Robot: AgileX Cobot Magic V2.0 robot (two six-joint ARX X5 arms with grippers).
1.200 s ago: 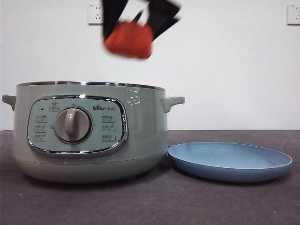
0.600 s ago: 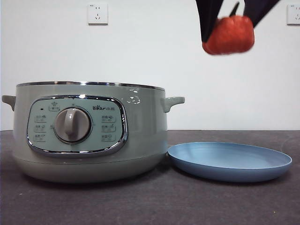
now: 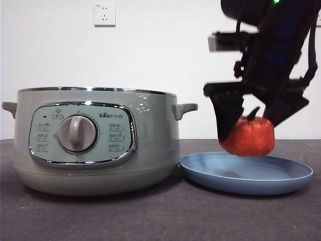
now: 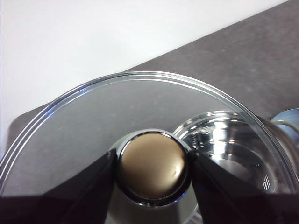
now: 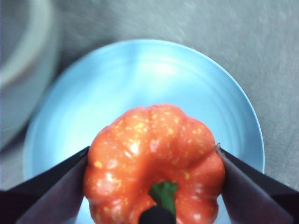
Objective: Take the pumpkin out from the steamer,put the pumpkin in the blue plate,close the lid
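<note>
My right gripper [image 3: 248,128] is shut on the orange-red pumpkin [image 3: 249,136] and holds it just above the blue plate [image 3: 281,181], which lies to the right of the steamer [image 3: 95,140]. In the right wrist view the pumpkin [image 5: 154,163] sits between my jaws over the plate [image 5: 140,79]. The steamer stands open with no lid on it. My left gripper [image 4: 152,170] is shut on the round knob [image 4: 152,165] of the glass lid [image 4: 93,116] and holds it up beside the steamer's shiny inside [image 4: 224,144]. The left arm is out of the front view.
The steamer's right handle [image 3: 184,109] points toward the plate. A white wall with sockets [image 3: 104,14] stands behind the dark table [image 3: 160,221]. The steamer's rim [image 5: 23,56] shows beside the plate in the right wrist view.
My right gripper has carried the pumpkin from above the steamer to the right and then down, close over the blue plate.
</note>
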